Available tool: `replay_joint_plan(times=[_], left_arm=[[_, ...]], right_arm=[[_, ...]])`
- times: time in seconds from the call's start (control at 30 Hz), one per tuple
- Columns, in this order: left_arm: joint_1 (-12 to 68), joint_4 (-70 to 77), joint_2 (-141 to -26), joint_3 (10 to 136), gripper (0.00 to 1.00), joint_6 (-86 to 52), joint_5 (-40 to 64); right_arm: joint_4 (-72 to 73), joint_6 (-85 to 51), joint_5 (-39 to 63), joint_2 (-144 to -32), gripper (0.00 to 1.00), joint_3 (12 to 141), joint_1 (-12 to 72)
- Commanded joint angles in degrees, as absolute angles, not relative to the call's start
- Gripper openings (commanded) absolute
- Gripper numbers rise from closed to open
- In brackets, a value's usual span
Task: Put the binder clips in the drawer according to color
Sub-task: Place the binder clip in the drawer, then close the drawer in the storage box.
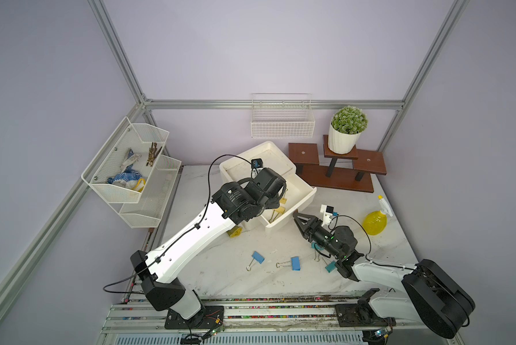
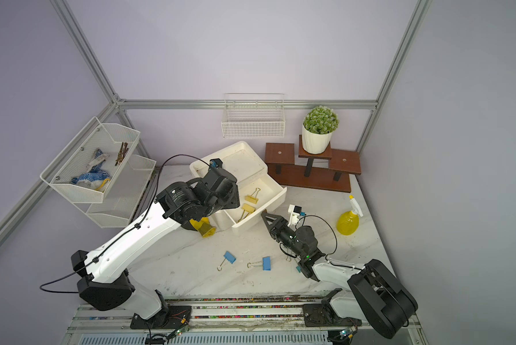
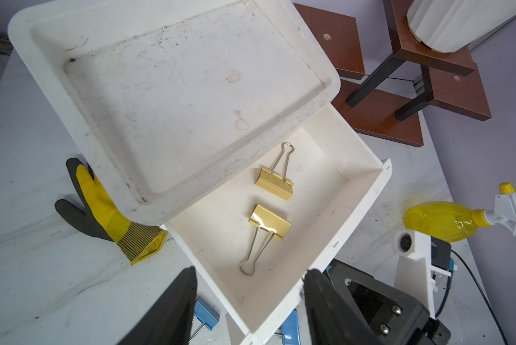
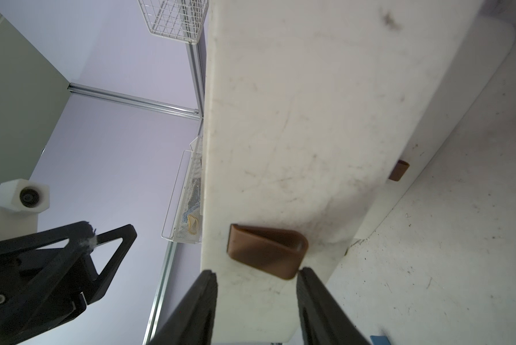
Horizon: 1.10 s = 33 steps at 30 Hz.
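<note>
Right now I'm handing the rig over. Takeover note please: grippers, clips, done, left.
Left gripper: open, empty, above the open drawer.
Right gripper: open, fingertips either side of that drawer's brown handle, not clamped on it.
Done: both yellow clips lie in the open drawer.
Left: two blue clips and two teal clips are on the table, the teal ones partly hidden under the right arm. No other drawer looks open; each colour likely needs its own.

You had lilac walls (image 1: pixel 250 44), aluminium framing (image 1: pixel 206 104) along them, a scuffed white marble tabletop (image 1: pixel 220 274), a wire basket (image 1: pixel 282 128) hung behind.
</note>
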<state>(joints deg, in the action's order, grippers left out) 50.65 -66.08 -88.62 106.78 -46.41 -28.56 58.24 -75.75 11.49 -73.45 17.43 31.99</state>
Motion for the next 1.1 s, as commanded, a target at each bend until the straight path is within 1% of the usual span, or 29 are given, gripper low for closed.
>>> replay_joint_plan(times=[0.0, 0.13, 0.3, 0.5, 0.57, 0.77, 0.93, 1.07], left_arm=[[50.4, -63.4, -84.7, 106.4, 0.61, -46.1, -31.0], [50.4, -62.1, -82.0, 104.3, 0.60, -44.1, -30.4], [49.4, -55.7, -71.8, 92.3, 0.60, -43.4, -30.3], [48.5, -52.9, -60.4, 79.1, 0.60, -43.8, -31.4], [48.5, -52.5, -57.2, 75.1, 0.59, -44.4, -31.6], [48.4, -54.0, -51.7, 66.5, 0.56, -47.5, -31.8], [48.5, -53.5, -49.3, 61.0, 0.55, -50.5, -31.3], [48.5, -52.6, -49.2, 58.3, 0.54, -52.0, -30.9]], right_arm=[[62.6, -74.9, 11.0, -74.2, 0.51, 16.9, 31.0], [67.3, -75.4, 13.0, -78.0, 0.51, 17.7, 30.7], [75.8, -78.6, 13.8, -82.4, 0.47, 17.1, 30.7], [75.6, -78.0, 12.7, -81.6, 0.29, 16.9, 30.6], [74.2, -77.5, 12.8, -81.1, 0.21, 17.7, 30.6], [71.6, -77.3, 12.6, -79.0, 0.00, 18.8, 30.7], [62.0, -73.9, 13.4, -75.1, 0.00, 21.9, 30.7], [62.5, -74.3, 14.0, -77.2, 0.00, 24.3, 30.7]])
